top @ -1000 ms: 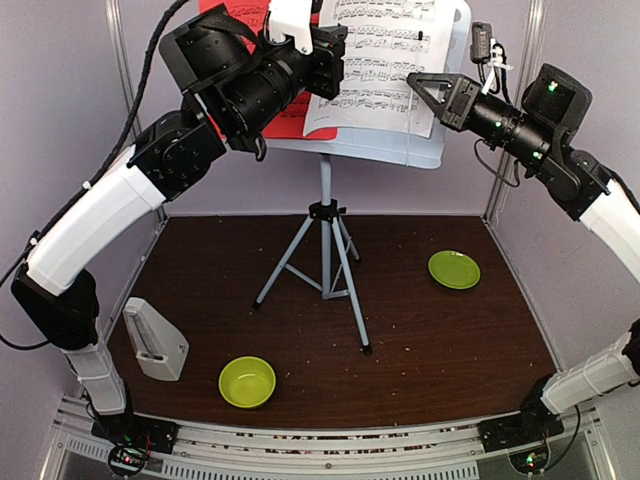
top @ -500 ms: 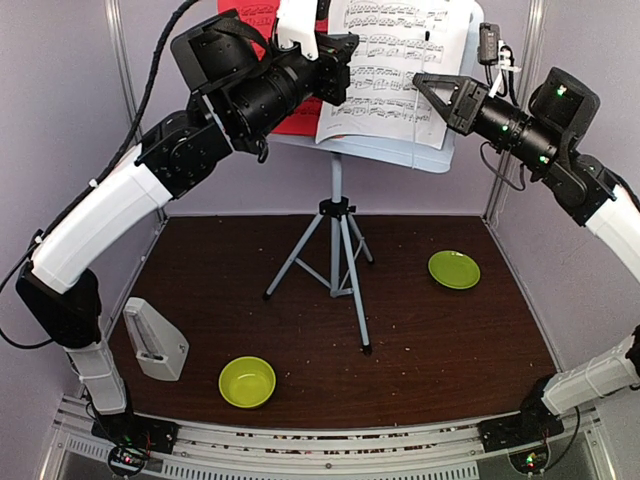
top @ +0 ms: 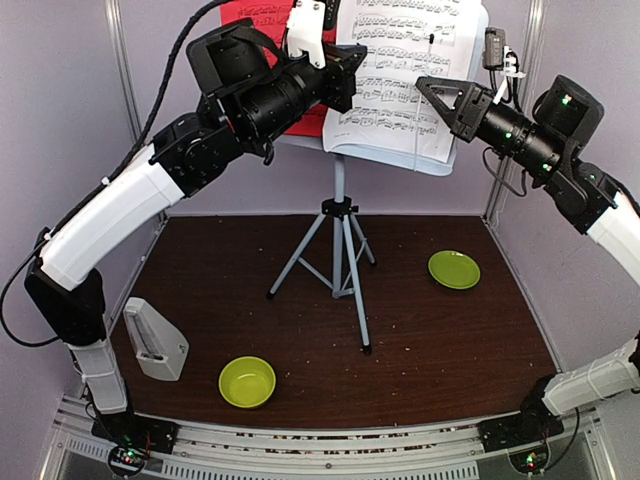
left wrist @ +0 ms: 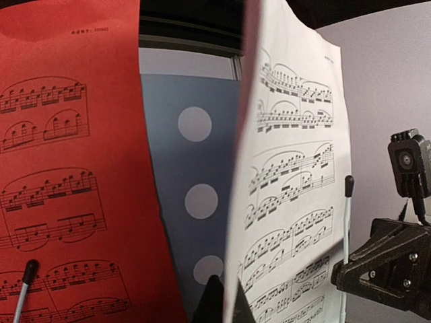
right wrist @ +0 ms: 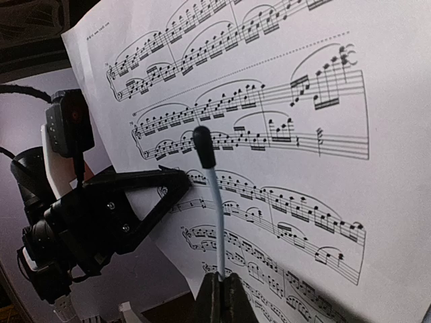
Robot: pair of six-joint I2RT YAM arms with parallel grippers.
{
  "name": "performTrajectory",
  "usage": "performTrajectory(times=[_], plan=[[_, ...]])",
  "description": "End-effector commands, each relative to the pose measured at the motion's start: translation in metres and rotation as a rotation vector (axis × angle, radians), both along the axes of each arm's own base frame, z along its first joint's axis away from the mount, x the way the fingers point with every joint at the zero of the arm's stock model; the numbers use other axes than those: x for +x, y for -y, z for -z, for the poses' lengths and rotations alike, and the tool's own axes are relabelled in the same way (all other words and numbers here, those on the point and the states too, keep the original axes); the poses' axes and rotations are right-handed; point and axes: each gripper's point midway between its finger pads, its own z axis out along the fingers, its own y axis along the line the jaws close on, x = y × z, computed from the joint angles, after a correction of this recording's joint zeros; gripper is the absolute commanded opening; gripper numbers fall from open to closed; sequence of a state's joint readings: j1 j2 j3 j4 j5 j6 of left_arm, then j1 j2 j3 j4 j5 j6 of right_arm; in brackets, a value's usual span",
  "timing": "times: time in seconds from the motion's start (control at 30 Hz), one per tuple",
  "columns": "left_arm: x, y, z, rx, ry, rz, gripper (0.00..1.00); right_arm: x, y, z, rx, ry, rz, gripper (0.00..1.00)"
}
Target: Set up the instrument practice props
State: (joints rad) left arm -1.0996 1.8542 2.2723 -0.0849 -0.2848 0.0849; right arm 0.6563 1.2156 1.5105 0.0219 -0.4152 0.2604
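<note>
The pale perforated music stand [top: 340,215] stands on tripod legs at mid table. Its desk [left wrist: 195,168] bears a red sheet [top: 250,15] on the left and a white sheet [top: 410,70] on the right. My left gripper [top: 350,60] is shut on the white sheet's left edge, as the left wrist view shows [left wrist: 225,303]. My right gripper [top: 422,85] is shut on the stand's thin page-holder wire [right wrist: 214,202], which lies across the white sheet [right wrist: 303,101]. The grey pyramid metronome [top: 153,340] stands at the near left.
A lime-green bowl [top: 247,381] sits near the front edge. A flat green plate [top: 454,269] lies at the right. Walls enclose the dark table [top: 450,340] on three sides. A second page-holder wire [left wrist: 27,282] lies over the red sheet [left wrist: 67,168].
Both arms, the stand's desk and the sheets have shifted right and slightly down in the view. The tripod has moved slightly right with them. Both grips are unchanged.
</note>
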Motion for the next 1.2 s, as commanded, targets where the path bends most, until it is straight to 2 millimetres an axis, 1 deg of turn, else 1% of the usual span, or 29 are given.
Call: performTrajectory(times=[0.0, 0.2, 0.37, 0.6, 0.77, 0.97, 1.03, 1.1, 1.17], plan=[[0.0, -0.004, -0.014, -0.038, 0.023, 0.026, 0.0, -0.019, 0.002, -0.011, 0.015, 0.054, -0.046, 0.0], [-0.006, 0.006, -0.017, -0.061, 0.029, 0.1, 0.0, -0.018, 0.0, -0.01, 0.012, 0.057, -0.054, 0.0], [-0.005, 0.013, -0.013, -0.052, 0.022, 0.123, 0.0, -0.017, -0.002, -0.009, 0.009, 0.058, -0.058, 0.0], [-0.002, 0.013, -0.011, -0.041, 0.019, 0.118, 0.0, -0.017, -0.003, -0.01, 0.01, 0.063, -0.062, 0.0], [-0.001, 0.009, -0.013, -0.04, 0.027, 0.102, 0.15, -0.015, -0.001, -0.009, 0.009, 0.062, -0.047, 0.0], [-0.005, 0.003, -0.021, -0.058, 0.039, 0.103, 0.24, -0.012, 0.0, -0.007, 0.004, 0.053, -0.035, 0.0], [-0.006, 0.001, -0.023, -0.065, 0.045, 0.105, 0.28, -0.011, 0.0, -0.005, 0.003, 0.048, -0.032, 0.0], [-0.008, -0.003, -0.024, -0.075, 0.046, 0.104, 0.37, -0.011, 0.0, -0.004, 0.001, 0.043, -0.031, 0.0], [-0.009, -0.006, -0.025, -0.078, 0.046, 0.098, 0.43, -0.01, 0.0, -0.003, 0.003, 0.038, -0.028, 0.02]])
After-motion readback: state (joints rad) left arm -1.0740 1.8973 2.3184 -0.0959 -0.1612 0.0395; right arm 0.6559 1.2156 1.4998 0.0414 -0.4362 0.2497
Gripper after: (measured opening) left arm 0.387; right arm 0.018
